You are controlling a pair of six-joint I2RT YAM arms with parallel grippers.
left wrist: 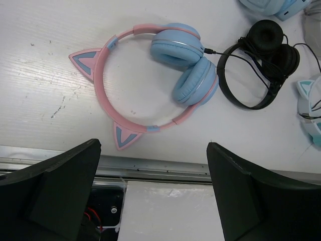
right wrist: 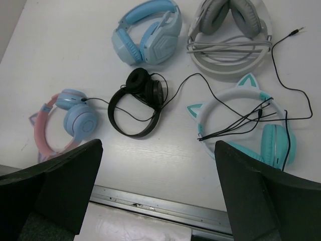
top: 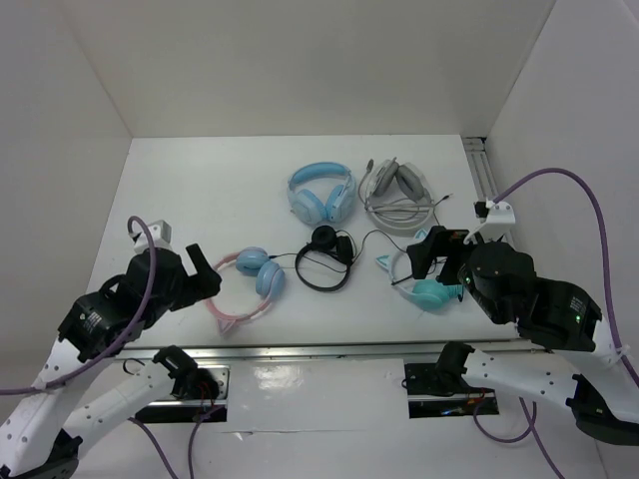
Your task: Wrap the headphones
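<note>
The headphones lie flat at the front left of the table, with a pink cat-ear headband and light blue earcups folded inward. They also show in the right wrist view. Their thin dark cable runs right from the plug, across the black pair toward the teal pair. My left gripper is open and empty, above the table's front edge just left of the headphones. My right gripper is open and empty, raised over the teal pair.
A black on-ear pair lies mid-table. A teal pair with a white cat-ear headband lies front right under tangled cable. An all-light-blue pair and a grey-white pair lie behind. A metal rail edges the front.
</note>
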